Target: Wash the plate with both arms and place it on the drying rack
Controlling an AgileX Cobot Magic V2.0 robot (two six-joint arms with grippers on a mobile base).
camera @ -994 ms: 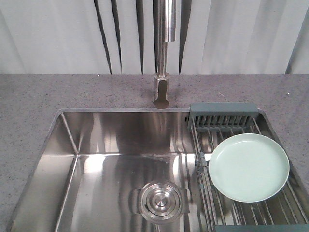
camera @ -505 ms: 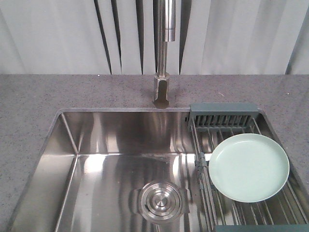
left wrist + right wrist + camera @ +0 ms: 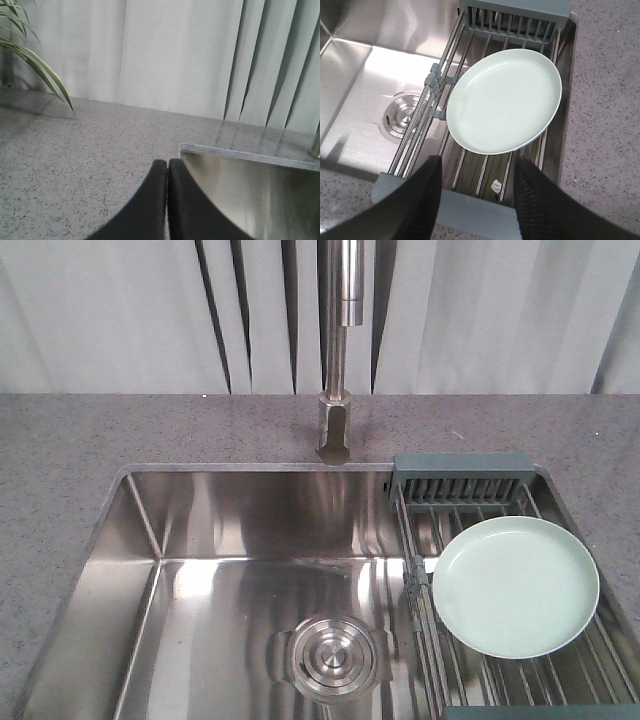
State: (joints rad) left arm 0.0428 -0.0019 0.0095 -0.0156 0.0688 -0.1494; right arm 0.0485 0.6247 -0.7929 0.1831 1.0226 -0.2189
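Resting flat on the thin metal bars of the grey-blue-framed drying rack, the round pale mint-green plate sits over the right side of the shiny steel sink basin. The right black gripper hangs above the rack's near frame, fingers spread wide and holding nothing; the plate lies just beyond its fingertips, not touching them. The left black gripper has its fingers pressed together, empty, above the speckled grey countertop at the basin's left corner, well apart from the plate.
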